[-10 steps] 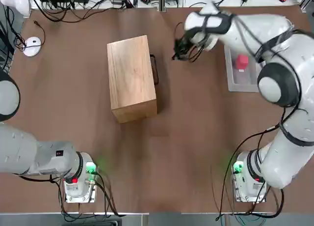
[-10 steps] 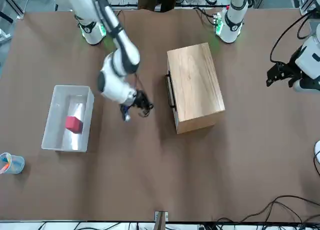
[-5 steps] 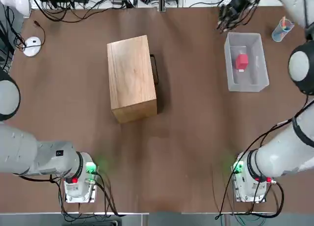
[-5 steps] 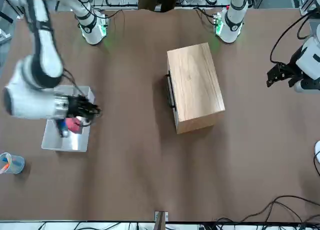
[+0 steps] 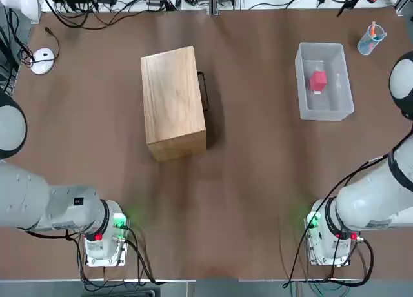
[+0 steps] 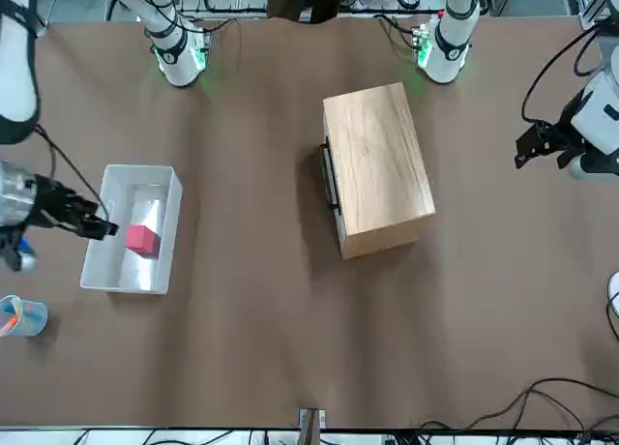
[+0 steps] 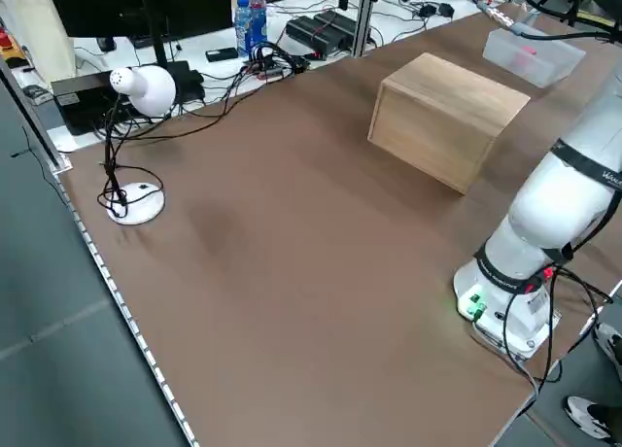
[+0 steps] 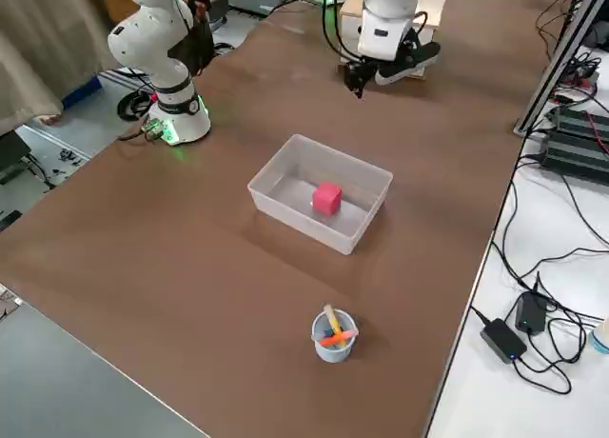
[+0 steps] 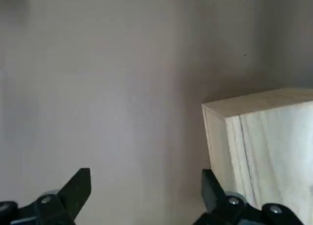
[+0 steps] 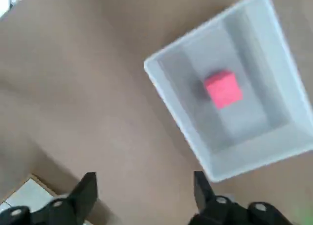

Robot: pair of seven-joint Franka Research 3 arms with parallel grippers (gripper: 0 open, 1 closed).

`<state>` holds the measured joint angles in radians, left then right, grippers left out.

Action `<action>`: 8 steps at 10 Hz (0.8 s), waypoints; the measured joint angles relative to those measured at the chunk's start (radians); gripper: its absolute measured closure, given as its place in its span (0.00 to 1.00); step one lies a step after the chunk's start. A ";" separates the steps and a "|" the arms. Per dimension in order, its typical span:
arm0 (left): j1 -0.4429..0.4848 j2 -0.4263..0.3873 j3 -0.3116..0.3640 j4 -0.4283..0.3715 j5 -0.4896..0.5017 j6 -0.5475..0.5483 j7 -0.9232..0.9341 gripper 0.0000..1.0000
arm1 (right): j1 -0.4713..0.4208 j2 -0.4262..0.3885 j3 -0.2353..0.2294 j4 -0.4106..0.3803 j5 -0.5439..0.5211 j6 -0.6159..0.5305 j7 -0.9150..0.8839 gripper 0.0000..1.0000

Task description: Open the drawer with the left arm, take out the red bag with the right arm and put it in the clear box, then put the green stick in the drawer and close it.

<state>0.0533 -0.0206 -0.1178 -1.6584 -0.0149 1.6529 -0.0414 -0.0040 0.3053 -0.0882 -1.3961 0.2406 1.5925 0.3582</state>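
Red bag (image 5: 318,81) inside, our right gripper (image 10: 145,178) has cleared the clear box (image 5: 335,106); left gripper (image 9: 146,173) hovers near the shut drawer (image 6: 330,179). Both pairs of fingers apart: likely done.

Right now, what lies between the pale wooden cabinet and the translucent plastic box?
Only bare brown tabletop, as the top view shows.

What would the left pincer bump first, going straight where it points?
The left pincer would probably meet the brown tabletop; the oblong wooden cabinet looks off to one side, though depth's unclear.
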 joint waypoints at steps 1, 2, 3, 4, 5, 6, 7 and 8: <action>0.000 0.000 -0.001 0.000 0.000 0.000 0.000 0.00 | -0.017 -0.001 0.000 0.026 -0.036 0.000 -0.113 0.04; 0.000 0.000 -0.004 0.001 0.000 0.000 0.000 0.00 | -0.021 -0.007 0.001 0.055 -0.088 0.000 -0.197 0.00; 0.000 0.000 -0.006 0.001 0.000 0.000 0.000 0.00 | -0.019 -0.027 0.010 0.077 -0.140 -0.002 -0.246 0.00; 0.000 0.000 -0.007 0.002 0.000 0.000 0.000 0.00 | -0.008 -0.062 0.020 0.086 -0.175 -0.007 -0.276 0.00; 0.000 0.000 -0.007 0.003 0.000 0.000 0.000 0.00 | 0.005 -0.096 0.026 0.086 -0.193 -0.015 -0.301 0.00; 0.000 0.000 -0.007 0.004 0.000 0.000 0.000 0.00 | 0.012 -0.116 0.029 0.083 -0.203 -0.016 -0.332 0.00; 0.000 0.000 -0.007 0.004 0.000 0.000 0.000 0.00 | 0.013 -0.121 0.030 0.077 -0.205 -0.006 -0.370 0.00; 0.000 0.000 -0.007 0.004 0.000 0.000 0.000 0.00 | 0.013 -0.121 0.029 0.064 -0.206 0.002 -0.393 0.00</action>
<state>0.0533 -0.0206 -0.1246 -1.6540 -0.0149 1.6528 -0.0416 0.0092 0.1847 -0.0594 -1.3317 0.0348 1.5942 -0.0351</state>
